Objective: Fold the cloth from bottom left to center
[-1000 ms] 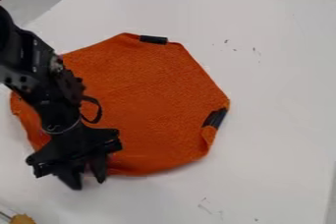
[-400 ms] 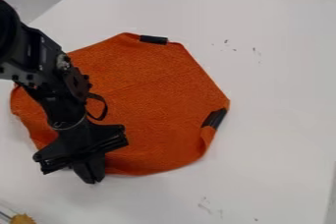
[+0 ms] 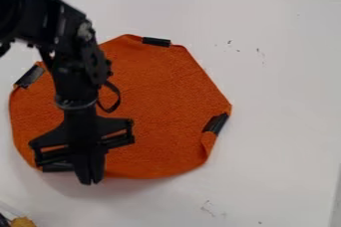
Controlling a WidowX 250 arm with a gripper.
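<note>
Holds the gripper (image 3: 91, 181) at the lower-left edge of the cloth (image 3: 160, 91), fingers together; can't tell whether any cloth is between them. Spreads, orange, from beneath the hand to its upper right on the table (image 3: 279, 81), with black tape (image 3: 216, 123) on the side right of the hand.

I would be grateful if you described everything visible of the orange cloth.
The orange cloth looks woven and slightly fuzzy, and lies mostly flat on the white table. Its outline is many-sided, its corners turned in, with dark strips at the top, left and right; the lower right edge is puckered. The gripper hangs over its lower left edge; whether they touch is unclear.
</note>
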